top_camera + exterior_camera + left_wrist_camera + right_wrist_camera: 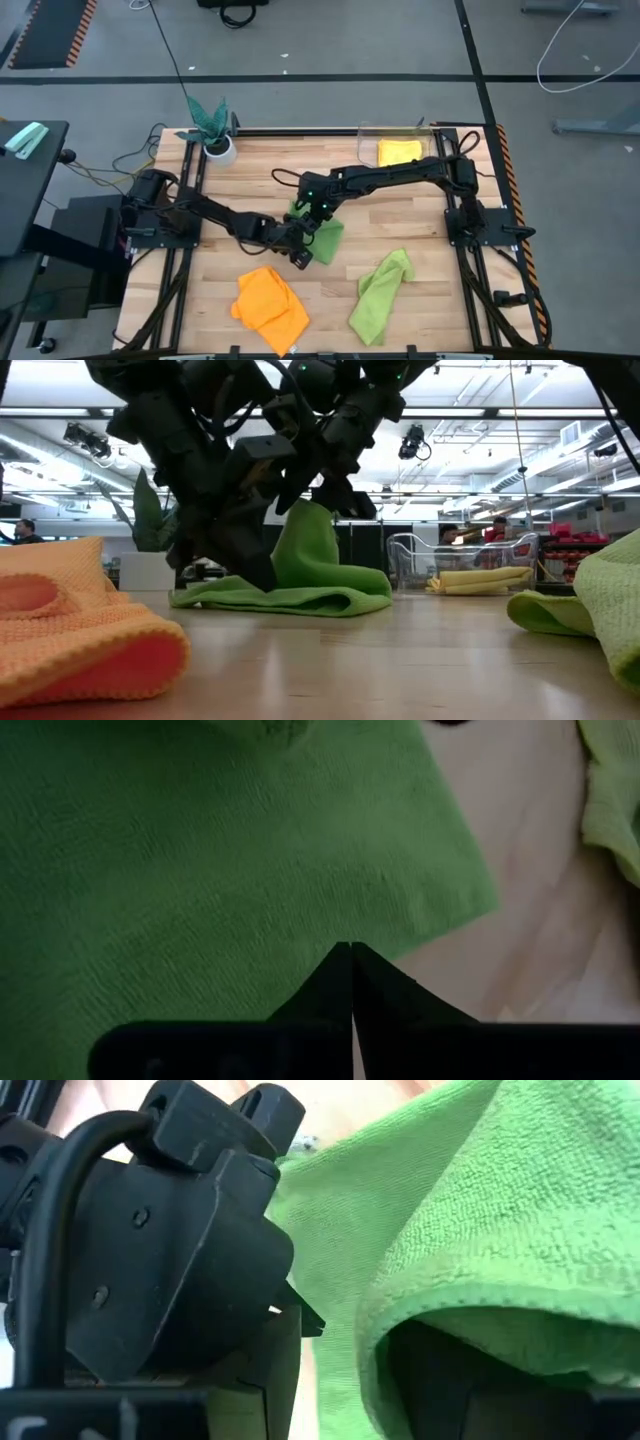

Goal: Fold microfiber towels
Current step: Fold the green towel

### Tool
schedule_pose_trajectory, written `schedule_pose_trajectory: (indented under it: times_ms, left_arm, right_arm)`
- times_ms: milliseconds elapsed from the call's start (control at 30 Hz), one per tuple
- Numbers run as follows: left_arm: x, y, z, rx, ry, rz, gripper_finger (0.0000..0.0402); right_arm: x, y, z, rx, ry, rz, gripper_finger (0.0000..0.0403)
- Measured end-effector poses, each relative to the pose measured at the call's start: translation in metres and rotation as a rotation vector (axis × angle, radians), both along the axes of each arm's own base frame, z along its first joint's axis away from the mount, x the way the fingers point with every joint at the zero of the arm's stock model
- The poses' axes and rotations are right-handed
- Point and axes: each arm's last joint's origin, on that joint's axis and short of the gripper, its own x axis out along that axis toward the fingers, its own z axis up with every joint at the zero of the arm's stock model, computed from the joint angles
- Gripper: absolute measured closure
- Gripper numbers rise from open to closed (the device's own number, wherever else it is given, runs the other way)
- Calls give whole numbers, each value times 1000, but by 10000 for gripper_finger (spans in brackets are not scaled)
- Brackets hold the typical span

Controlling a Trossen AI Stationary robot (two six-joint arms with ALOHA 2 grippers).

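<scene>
A lime green towel [330, 240] lies mid-table, one part raised in a hump [310, 540]. My left gripper [301, 256] is shut, with its tips [350, 950] down on the towel's left part. My right gripper [318, 220] is open at the raised part, which drapes over one of its fingers in the right wrist view [520, 1210]. An orange towel [270, 305] and a second lime green towel [380, 290] lie crumpled near the front edge. A yellow towel [400, 150] lies folded in a clear bin. My left gripper presses its shut fingertips [345, 970] down on the flat part of the green towel [300, 910], slanting down from the table's left. That part lies on the table. My right gripper touches a raised fold of the green towel [318, 510] from above. The cloth itself hides one of its fingers and the place of contact. The fold stands up below the gripper, while the rest of the towel [290, 598] lies on the table.
A teal leafy plant in a white pot [215, 135] stands at the back left. The clear bin [395, 135] stands at the back right. Dark rails [470, 230] run along both table sides. Bare wood [400, 215] shows right of the green towel.
</scene>
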Motion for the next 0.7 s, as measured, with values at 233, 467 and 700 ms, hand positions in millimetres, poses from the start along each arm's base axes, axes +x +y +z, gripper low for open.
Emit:
schedule_pose_trajectory:
  times_ms: [233, 467, 700]
  left_arm:
    - [-5, -10, 15, -2, -44, -36, 396]
    - [-20, -22, 36, 4, -41, -88, 381]
    - [-37, -27, 44, 25, 35, -103, 396]
  right_arm:
    - [4, 2, 2, 9, -43, -4, 247]
    - [4, 6, 2, -15, -42, -8, 247]
    - [5, 20, 2, -46, -44, 10, 247]
